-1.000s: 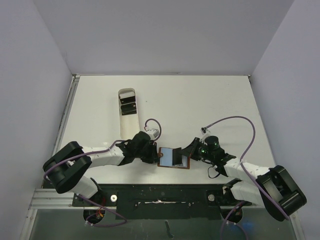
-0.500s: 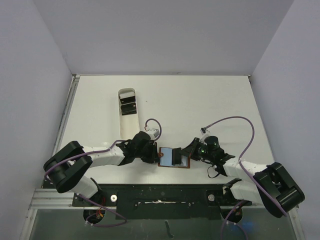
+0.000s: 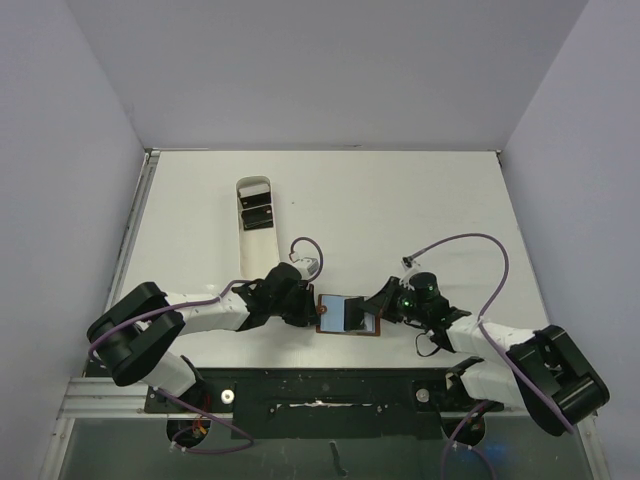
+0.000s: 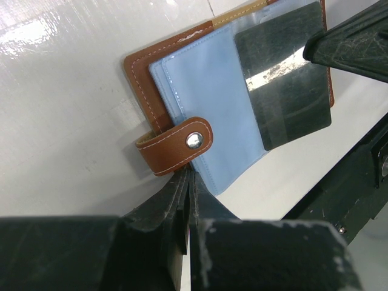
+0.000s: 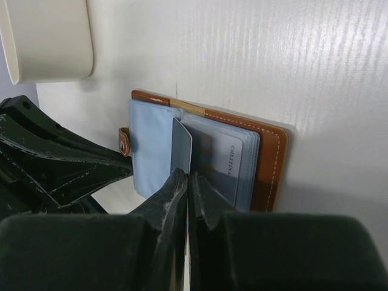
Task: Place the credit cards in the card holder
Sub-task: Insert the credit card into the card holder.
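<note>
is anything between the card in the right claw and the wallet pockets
Nothing visible. The card, pinched in the right claw, stands on edge right against the open wallet's pale blue pockets. The left claw sits by the tab at the wallet's side edge, not across the pockets.

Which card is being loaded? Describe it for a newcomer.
At the table's near edge lies the open brown wallet. Over its blue pockets the right gripper pinches one dark card on edge; the other cards lie flat in pockets or in the white tray.
</note>
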You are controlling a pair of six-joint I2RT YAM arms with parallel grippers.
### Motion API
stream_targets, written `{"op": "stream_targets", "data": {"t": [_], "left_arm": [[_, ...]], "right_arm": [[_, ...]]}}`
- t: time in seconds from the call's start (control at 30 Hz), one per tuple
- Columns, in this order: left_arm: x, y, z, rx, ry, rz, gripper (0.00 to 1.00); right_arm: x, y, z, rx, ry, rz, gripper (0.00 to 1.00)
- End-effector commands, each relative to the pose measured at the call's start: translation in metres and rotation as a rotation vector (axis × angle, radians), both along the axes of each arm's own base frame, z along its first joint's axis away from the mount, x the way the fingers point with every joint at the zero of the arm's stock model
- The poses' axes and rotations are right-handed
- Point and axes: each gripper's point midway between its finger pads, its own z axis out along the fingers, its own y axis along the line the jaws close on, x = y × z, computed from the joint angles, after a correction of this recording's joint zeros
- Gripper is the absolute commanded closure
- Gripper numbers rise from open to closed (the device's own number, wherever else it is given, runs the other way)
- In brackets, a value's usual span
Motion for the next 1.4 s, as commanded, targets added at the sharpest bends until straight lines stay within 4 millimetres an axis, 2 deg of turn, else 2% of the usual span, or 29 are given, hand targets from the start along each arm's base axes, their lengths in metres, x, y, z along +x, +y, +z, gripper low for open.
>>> {"op": "stream_targets", "data": {"t": [0.0, 0.8, 1.17, 1.37], "left_arm": [[0.005, 0.004, -0.003, 0.043, -0.017, 0.022, 0.99], [0.008, 0.003, -0.003, 0.053, -0.019, 0.023, 1.0], [0.007, 0.005, -0.004, 0.057, -0.013, 0.034, 1.0], [0.007, 0.007, -0.007, 0.065, -0.012, 0.038, 1.0]], "right_arm": [[-0.003, -0.008, -0.001, -0.049, 0.005, 0.006, 1.0], [0.008, 0.0, -0.008, -0.075, -0.017, 0.066, 1.0], [0.013, -0.009, -0.004, -0.098, -0.108, 0.035, 1.0], [0.014, -0.011, 0.001, -0.181, -0.145, 0.121, 1.0]]}}
